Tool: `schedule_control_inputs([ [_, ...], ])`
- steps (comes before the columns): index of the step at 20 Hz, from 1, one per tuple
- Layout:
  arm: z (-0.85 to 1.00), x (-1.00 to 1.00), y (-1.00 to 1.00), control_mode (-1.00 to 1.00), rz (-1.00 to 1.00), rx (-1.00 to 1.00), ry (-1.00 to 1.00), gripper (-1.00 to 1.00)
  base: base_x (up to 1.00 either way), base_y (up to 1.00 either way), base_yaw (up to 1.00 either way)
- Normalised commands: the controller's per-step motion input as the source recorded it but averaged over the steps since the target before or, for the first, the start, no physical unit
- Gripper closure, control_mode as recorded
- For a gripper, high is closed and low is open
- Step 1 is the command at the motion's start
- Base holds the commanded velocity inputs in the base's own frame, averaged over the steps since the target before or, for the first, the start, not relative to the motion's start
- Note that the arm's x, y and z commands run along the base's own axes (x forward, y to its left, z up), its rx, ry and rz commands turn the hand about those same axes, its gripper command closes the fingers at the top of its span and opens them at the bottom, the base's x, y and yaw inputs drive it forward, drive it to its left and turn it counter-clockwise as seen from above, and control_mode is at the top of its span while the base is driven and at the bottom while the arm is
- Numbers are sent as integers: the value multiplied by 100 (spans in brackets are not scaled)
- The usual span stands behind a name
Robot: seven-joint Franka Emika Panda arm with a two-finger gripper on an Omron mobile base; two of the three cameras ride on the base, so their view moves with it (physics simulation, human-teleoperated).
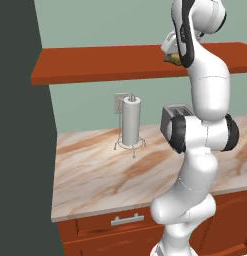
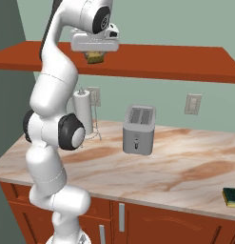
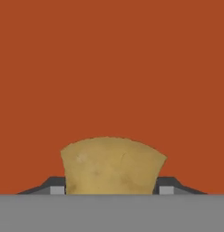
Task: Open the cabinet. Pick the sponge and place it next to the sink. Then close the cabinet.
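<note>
One yellowish-brown soft sponge [image 3: 112,165] sits clamped between the two-finger gripper [image 2: 94,56], jaws closed onto its sides, held high against the long red-brown wooden cabinet [image 1: 95,65]. Recommended: withdraw level, keeping clamp pressure, then lower clear of the grey toaster [image 2: 138,129].

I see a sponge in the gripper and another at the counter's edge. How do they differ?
The held sponge is plain yellowish-olive; the counter sponge is green with a yellow edge. The held sponge sits pinched in the gripper up by the cabinet; the counter sponge lies flat on the counter, near its front edge, untouched. Both are small soft blocks, far smaller than the toaster.
</note>
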Motion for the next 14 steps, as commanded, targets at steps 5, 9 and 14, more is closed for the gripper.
schedule_control_inputs([
  [5, 0, -53, -5, -100, 0, 0, -12, 100, 0, 0, 0],
  [9, 0, -54, -7, -100, 0, 0, -8, 100, 0, 0, 0],
  [14, 0, -53, -7, -100, 0, 0, -5, 100, 0, 0, 0],
])
